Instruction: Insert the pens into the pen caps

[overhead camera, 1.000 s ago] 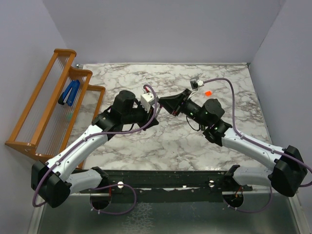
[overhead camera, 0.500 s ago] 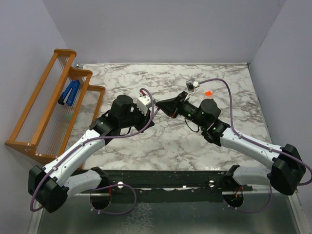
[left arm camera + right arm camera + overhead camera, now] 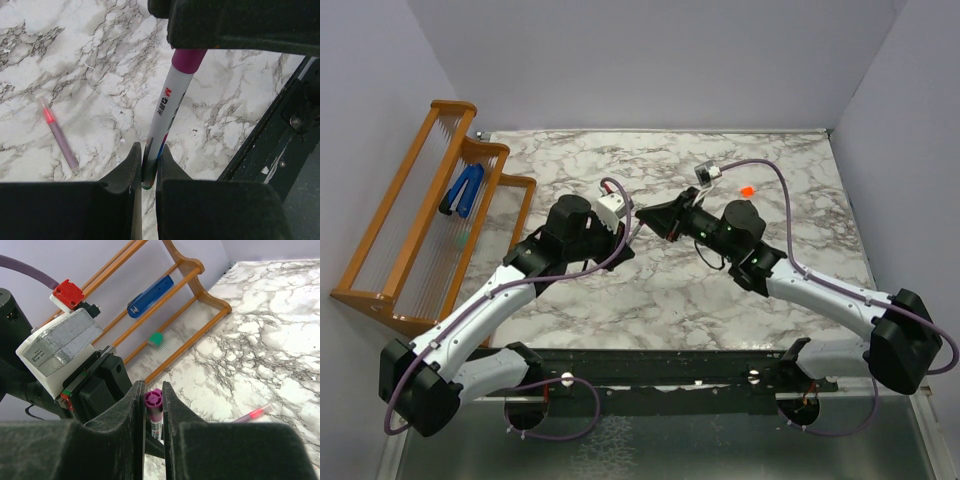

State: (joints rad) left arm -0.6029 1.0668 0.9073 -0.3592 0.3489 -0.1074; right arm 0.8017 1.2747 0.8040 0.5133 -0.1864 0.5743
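My left gripper (image 3: 148, 150) is shut on the lower end of a thin white pen (image 3: 165, 112), held in the air. A magenta-purple pen cap (image 3: 153, 402) sits on the pen's far end, and my right gripper (image 3: 153, 386) is shut on that cap. The two grippers face each other tip to tip over the middle of the table (image 3: 642, 218). A dull pink pen (image 3: 59, 135) lies flat on the marble, also seen as the pink pen (image 3: 252, 414) in the right wrist view. A bright orange cap (image 3: 747, 190) rests on the table at the back right.
A wooden rack (image 3: 420, 200) stands along the left edge of the marble table (image 3: 650, 290), with a blue clip (image 3: 463, 190) and a small green piece (image 3: 156, 338) on it. Walls close in the table at the back and both sides.
Both grippers have moved down a little together. Both grips are unchanged.
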